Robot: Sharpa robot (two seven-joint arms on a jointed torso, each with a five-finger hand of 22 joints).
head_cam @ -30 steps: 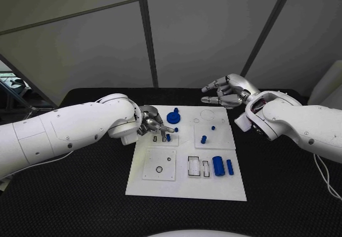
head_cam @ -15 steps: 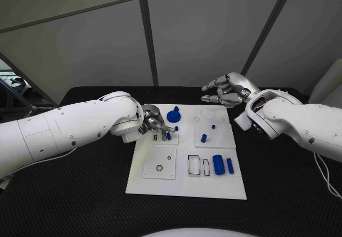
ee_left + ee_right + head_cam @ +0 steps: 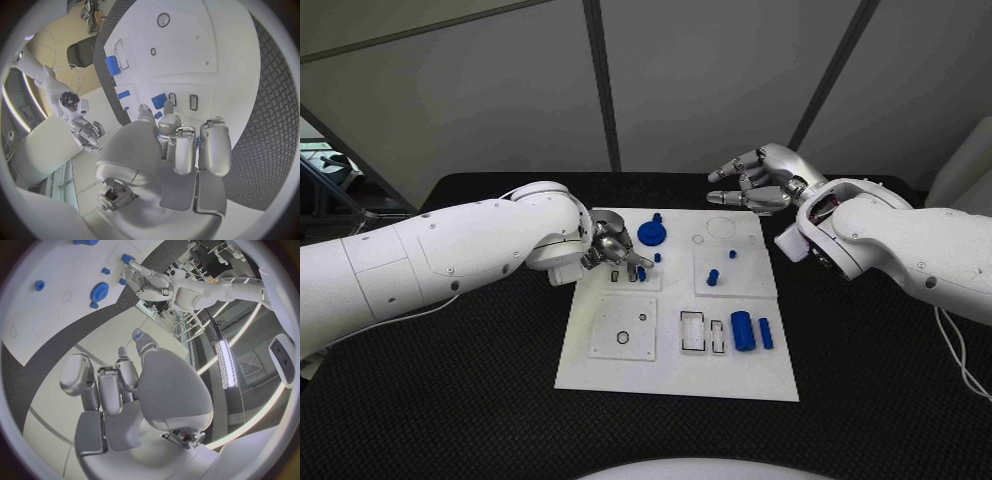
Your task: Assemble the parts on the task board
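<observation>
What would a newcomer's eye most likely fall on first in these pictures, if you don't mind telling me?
Probably the white task board in the middle of the black table, dotted with small blue parts, among them a blue gear near its far edge. Next, the left hand sits low over the board's far left area, fingers at a small blue part, while the right hand hangs beyond the far edge, holding nothing.
</observation>
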